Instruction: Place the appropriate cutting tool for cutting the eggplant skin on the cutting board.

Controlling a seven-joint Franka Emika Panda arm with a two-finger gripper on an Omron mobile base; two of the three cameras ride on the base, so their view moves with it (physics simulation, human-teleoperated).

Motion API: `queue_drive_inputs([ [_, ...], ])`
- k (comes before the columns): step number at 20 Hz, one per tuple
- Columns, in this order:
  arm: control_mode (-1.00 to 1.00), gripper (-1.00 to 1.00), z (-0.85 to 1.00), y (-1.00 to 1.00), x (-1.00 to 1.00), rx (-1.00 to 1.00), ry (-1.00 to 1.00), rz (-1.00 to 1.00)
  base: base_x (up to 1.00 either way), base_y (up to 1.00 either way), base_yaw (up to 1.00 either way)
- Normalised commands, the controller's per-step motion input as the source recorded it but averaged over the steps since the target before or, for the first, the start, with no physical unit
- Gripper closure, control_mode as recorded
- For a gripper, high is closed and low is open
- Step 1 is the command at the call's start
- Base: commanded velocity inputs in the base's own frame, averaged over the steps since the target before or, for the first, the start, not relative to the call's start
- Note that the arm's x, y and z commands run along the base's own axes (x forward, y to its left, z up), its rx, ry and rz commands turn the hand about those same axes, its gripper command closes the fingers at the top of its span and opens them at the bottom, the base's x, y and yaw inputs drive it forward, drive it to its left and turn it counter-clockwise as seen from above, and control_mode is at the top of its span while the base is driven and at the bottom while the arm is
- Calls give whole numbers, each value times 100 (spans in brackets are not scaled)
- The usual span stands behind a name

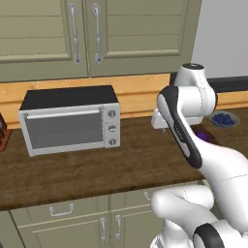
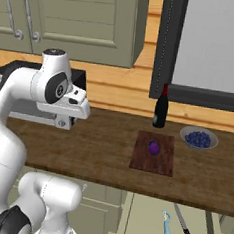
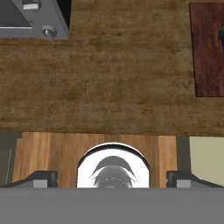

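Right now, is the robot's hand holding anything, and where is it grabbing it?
Nothing is held. The gripper hangs open above the wooden counter, with nothing between its fingertips.

The arm (image 1: 193,126) is glossy white with rounded segments, dark grey joint bands and a dark cap; finger tips (image 3: 41,177) look dark, perhaps black.

Base views flank the arm; hand view looks down; all share worktop (image 1: 97,164).
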Motion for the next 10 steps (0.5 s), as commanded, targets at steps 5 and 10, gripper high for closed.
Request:
queue_drive_inputs([
  [5,-100,-100,-8,0,-42,0,0,0,0,0,0],
  [10,-100,-100,-12,0,-47,0,2,0,0,0,0],
])
